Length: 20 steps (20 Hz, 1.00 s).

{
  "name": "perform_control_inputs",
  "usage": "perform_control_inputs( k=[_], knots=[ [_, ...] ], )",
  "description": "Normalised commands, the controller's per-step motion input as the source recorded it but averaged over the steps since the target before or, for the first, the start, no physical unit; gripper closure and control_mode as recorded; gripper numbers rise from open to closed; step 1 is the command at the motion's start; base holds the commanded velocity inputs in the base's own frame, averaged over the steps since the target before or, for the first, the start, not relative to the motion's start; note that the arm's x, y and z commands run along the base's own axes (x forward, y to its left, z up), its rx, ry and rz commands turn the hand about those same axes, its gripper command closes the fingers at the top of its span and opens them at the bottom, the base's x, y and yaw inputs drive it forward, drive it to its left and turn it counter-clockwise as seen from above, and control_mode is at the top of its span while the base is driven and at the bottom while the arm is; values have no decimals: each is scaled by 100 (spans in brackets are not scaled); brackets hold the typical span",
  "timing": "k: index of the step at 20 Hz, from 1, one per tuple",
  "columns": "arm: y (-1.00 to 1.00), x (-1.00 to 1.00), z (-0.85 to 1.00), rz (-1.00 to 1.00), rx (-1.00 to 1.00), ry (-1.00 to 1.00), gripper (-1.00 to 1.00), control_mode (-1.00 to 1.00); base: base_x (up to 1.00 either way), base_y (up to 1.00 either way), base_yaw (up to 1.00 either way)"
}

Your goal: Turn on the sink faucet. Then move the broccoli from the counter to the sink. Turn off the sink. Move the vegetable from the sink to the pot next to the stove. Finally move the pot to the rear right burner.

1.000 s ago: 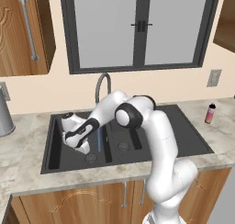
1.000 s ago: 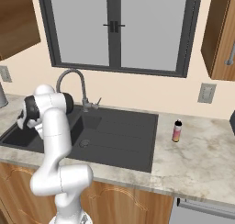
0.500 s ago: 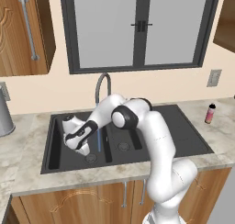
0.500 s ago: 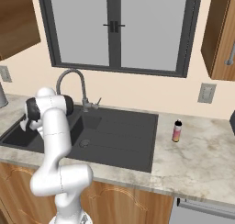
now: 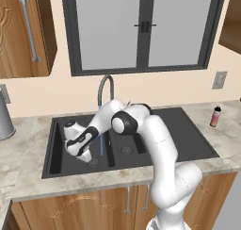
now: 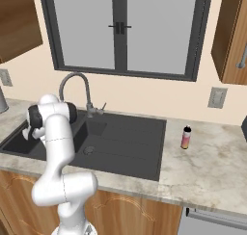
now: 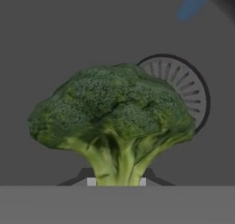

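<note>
My gripper (image 7: 117,182) is shut on the pale stalk of the broccoli (image 7: 114,113), whose green head stands upright in front of the round drain (image 7: 183,87). In the left base view my gripper (image 5: 86,154) hangs low inside the left basin of the charcoal sink (image 5: 59,153), just left of the drain (image 5: 93,162). A blue stream of water (image 5: 101,142) runs down from the sink faucet (image 5: 104,85) right beside the hand. The faucet (image 6: 76,82) has a small lever (image 6: 102,108) at its side. The pot, the stove and the rear right burner are out of view.
The marbled counter (image 5: 28,179) rings the sink. A steel canister (image 5: 4,120) stands at the far left. A small pink bottle (image 5: 215,116) stands on the counter to the right, the same bottle (image 6: 185,137) showing in the right base view. Wooden cabinets hang above.
My hand has sunk a little lower into the left basin with the broccoli still in it. The water keeps running.
</note>
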Motion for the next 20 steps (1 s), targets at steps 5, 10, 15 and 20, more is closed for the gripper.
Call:
perform_control_inputs(
  k=[5, 10, 15, 20],
  knots=[
    [1, 0, -22, 0, 0, 0, 100, -100, 0, 0, 0],
    [1, 0, -28, 0, -1, 3, 100, -100, 0, 0, 0],
    [6, 0, -32, 0, -5, 9, -100, -100, 0, 0, 0],
    [5, 1, -15, 0, 0, 2, -100, -100, 0, 0, 0]
  ],
)
